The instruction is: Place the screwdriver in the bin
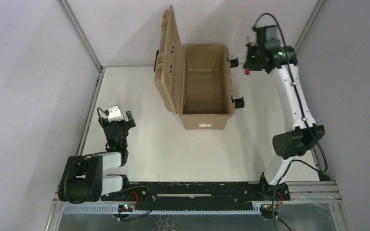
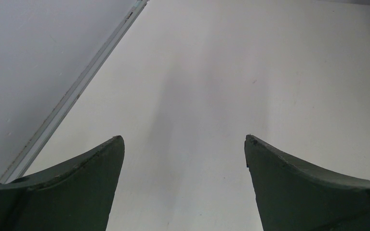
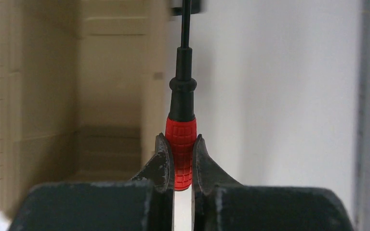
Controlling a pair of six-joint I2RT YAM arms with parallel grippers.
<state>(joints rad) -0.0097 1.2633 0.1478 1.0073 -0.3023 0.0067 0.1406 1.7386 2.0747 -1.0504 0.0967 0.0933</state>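
Observation:
My right gripper (image 3: 179,140) is shut on the red handle of the screwdriver (image 3: 180,144); its black collar and thin dark shaft point away from the wrist. In the top view the right gripper (image 1: 247,67) is raised at the far right, just right of the bin's far right corner, with the red handle (image 1: 246,71) showing. The bin (image 1: 204,86) is a tan case standing open, its ribbed lid (image 1: 169,57) upright on the left side; its inside looks empty. The bin's wall also shows in the right wrist view (image 3: 53,96). My left gripper (image 2: 184,144) is open and empty over the bare table at the near left (image 1: 118,120).
Black latches (image 1: 237,102) stick out of the bin's right side, close to the right gripper. A white label (image 1: 204,125) is on the bin's near end. A metal rail (image 1: 89,110) runs along the table's left edge beside the left arm. Grey walls close in both sides.

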